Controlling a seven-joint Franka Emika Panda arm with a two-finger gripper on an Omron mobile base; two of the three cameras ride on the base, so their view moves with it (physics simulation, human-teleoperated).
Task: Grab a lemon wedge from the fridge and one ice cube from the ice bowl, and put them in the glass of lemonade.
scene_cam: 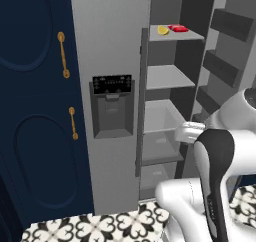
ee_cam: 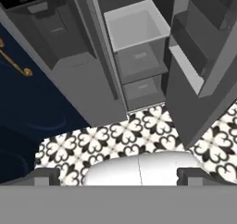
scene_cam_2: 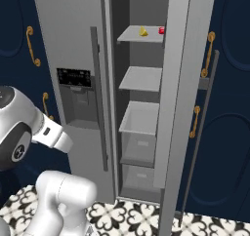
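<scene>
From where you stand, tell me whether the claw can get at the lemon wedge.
Probably yes, after a long reach. The fridge door stands open and the lemon wedge sits near the top shelf's front, beside a red item. The open claw hangs low, pointed at the floor.

Flat, even rendered light all round, no glare and no hard-edged shadows anywhere, and the fridge [scene_cam: 112,46] door reads a clean pale grey. Deeper inside, the shelves [scene_cam_2: 141,79] dim to charcoal and the navy cabinets [scene_cam: 30,111] sit almost black. Everything is sharp edge to edge, though the hand view tilts steeply over the patterned floor [ee_cam: 115,135].
</scene>
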